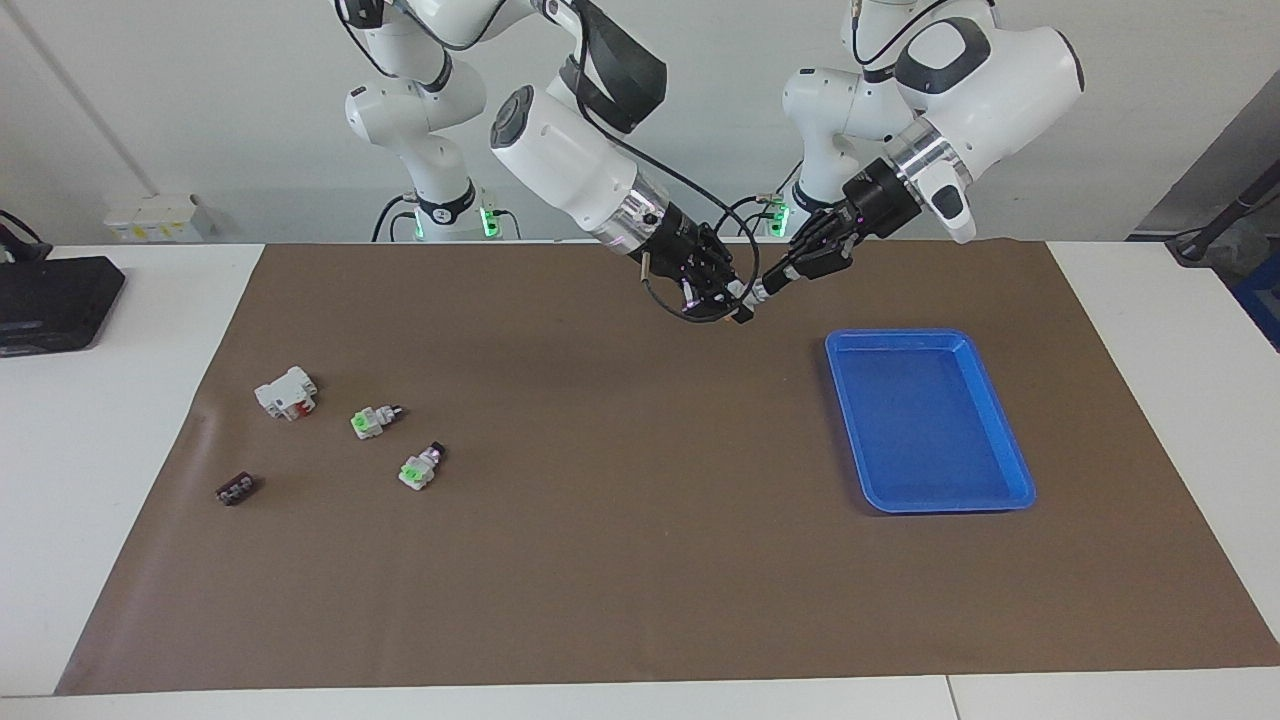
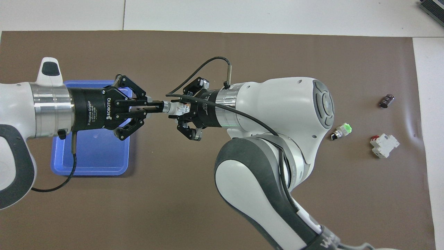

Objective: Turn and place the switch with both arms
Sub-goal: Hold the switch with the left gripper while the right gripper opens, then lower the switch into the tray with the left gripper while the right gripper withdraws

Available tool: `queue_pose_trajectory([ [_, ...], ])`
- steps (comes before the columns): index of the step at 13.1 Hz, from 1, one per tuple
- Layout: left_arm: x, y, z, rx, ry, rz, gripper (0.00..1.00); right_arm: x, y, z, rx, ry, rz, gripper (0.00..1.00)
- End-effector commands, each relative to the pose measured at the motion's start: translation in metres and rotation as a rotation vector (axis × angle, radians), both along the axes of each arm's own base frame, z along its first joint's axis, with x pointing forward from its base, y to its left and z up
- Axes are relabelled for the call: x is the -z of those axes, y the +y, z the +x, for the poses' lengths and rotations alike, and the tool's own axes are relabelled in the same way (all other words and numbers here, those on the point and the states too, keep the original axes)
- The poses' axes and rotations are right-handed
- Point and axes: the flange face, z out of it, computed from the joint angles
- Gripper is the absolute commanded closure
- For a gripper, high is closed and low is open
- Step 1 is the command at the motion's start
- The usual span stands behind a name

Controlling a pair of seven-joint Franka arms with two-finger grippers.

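**Mid-air, the switch sits between two grippers**

Seen from the facing camera, both arms meet above the brown mat (image 1: 600,560), up in the air and clear of it. The left gripper (image 1: 770,284) comes down from the arm based at the blue tray's end; its fingertips are pressed together on the dark tip of the switch (image 1: 748,299). The right gripper (image 1: 728,296) reaches in from the other arm and meets the switch at its body end. From this side I cannot tell how wide its fingers stand. The tray (image 1: 1000,440) lies below the left gripper's wrist, with nothing in it.

From overhead, the same meeting shows end to end. The left gripper (image 2: 160,106) pinches the dark tip, its outer links splayed; the switch (image 2: 176,109), white-grey with a trace of orange, runs from those fingertips straight into the right gripper (image 2: 184,110), whose fingers reach around the body. Whether they press it or only stand around it I cannot tell. The tray (image 2: 90,163) lies partly under the left gripper. Well off toward the right arm's end lie a green-capped switch (image 2: 341,131), a white block with red (image 2: 384,146) and a small dark part (image 2: 386,100).

The risk, as I judge it, lies in the handover: the left gripper holds only the narrow tip, so if the right one lets go while the body is off-axis, the switch could swing or slip out and fall to the mat short of the tray. Any twist while both grippers clamp could also wrench it loose.
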Motion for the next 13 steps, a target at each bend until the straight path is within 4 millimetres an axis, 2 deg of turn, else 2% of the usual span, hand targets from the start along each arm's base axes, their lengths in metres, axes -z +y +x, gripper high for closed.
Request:
queue_pose_trajectory([
  [1, -0.004, -0.005, -0.003, -0.020, -0.045, 0.031, 1.00, -0.001, 0.010, -0.012, -0.033, -0.010, -0.037, 0.00],
  [4, 0.001, -0.001, -0.003, 0.030, -0.097, 0.113, 1.00, -0.005, 0.006, -0.014, -0.052, -0.043, -0.071, 0.00],
  [7, 0.009, 0.015, 0.000, 0.057, -0.116, 0.216, 1.00, -0.013, -0.013, -0.020, -0.121, -0.147, -0.141, 0.00],
  [9, 0.020, 0.045, 0.001, 0.064, -0.104, 0.317, 1.00, -0.010, -0.026, -0.026, -0.219, -0.250, -0.224, 0.00],
  [11, 0.030, 0.084, 0.003, 0.121, -0.126, 0.439, 1.00, -0.005, -0.044, -0.022, -0.296, -0.333, -0.309, 0.00],
  [13, 0.037, 0.141, 0.006, 0.164, -0.170, 0.502, 1.00, 0.000, -0.065, -0.012, -0.405, -0.414, -0.400, 0.00],
])
